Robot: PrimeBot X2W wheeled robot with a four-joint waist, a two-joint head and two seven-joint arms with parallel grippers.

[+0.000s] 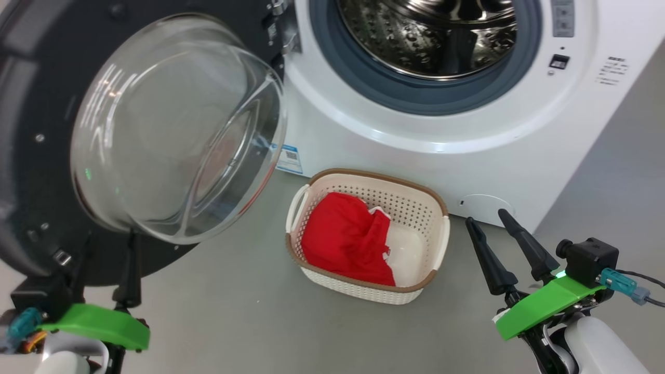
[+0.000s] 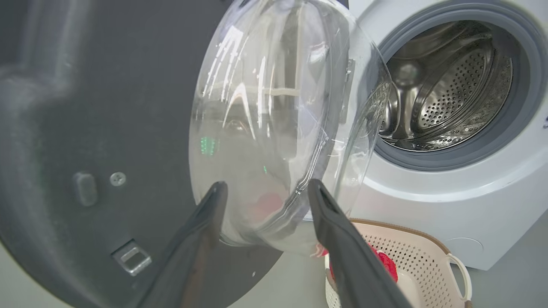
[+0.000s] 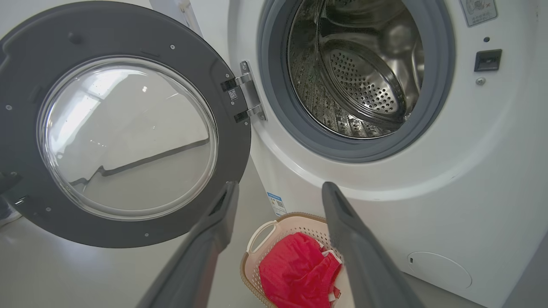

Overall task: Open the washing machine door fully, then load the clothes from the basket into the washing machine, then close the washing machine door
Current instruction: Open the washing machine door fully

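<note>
The door [image 1: 176, 130] stands swung wide, so you can count step one as done. The clothes [image 1: 345, 241] lie in the basket [image 1: 363, 179] on the floor, just before the washer [image 1: 415, 130], with none loaded yet. Your left claw [image 2: 266, 187], by the door glass, and your right claw [image 1: 487, 216], near the basket, are both spread and empty; loading and closing are left.

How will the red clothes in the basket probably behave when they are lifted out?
The clothes lie crumpled in soft folds, so they will likely hang limp and drape. They look thin, so probably light. The perforated basket might shift if fabric snags.
</note>
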